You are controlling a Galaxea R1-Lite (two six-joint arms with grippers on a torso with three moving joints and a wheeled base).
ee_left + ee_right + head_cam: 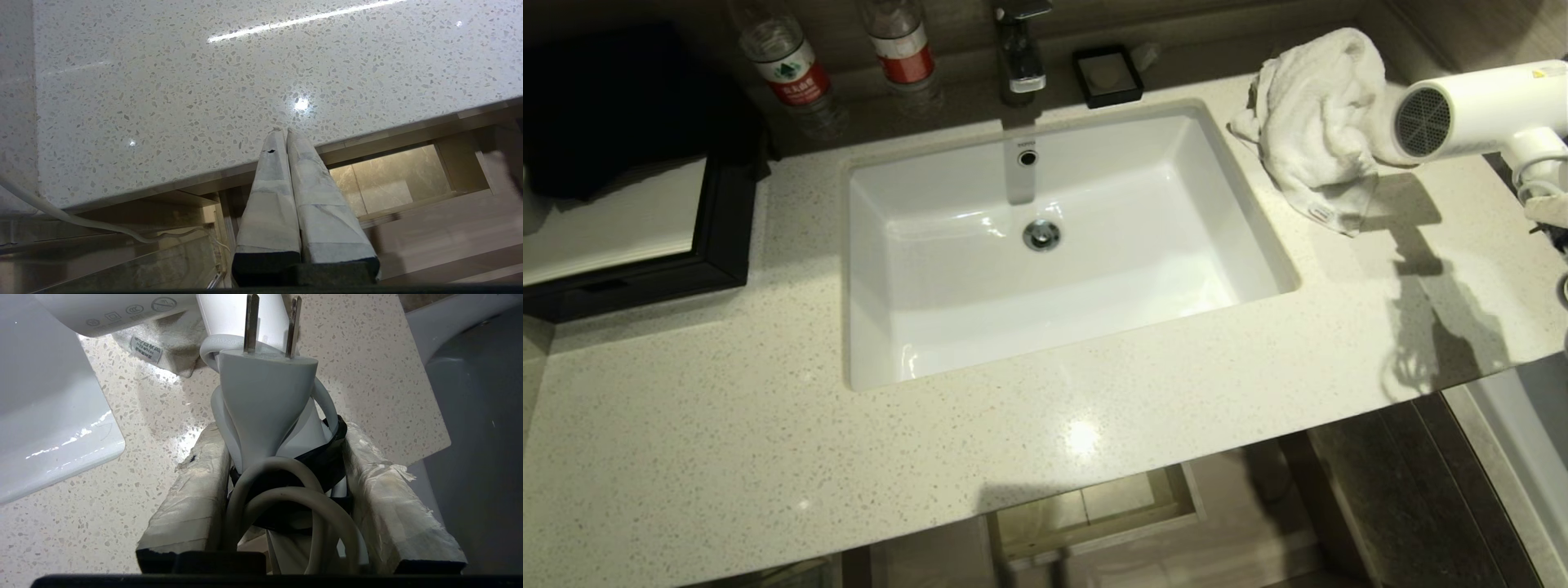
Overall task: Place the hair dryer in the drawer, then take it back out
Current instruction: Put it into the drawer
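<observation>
The white hair dryer (1478,110) hangs in the air over the right end of the countertop (1094,408), its grille end facing the sink. My right gripper (282,433) is shut on the hair dryer's handle (302,437) and its bundled cord and plug. Only a taped finger (1550,211) of it shows at the head view's right edge. The drawer (1176,510) stands pulled out below the counter's front edge, and its wood-grain wall (461,167) shows in the left wrist view. My left gripper (284,131) sits shut and empty, low by the counter edge.
A white sink (1258,245) fills the counter's middle, with a faucet (1021,49) behind it. A crumpled white towel (1319,122) lies beside the hair dryer. Two water bottles (792,65) and a black soap dish (1107,75) stand at the back, and a black tray (719,237) at the left.
</observation>
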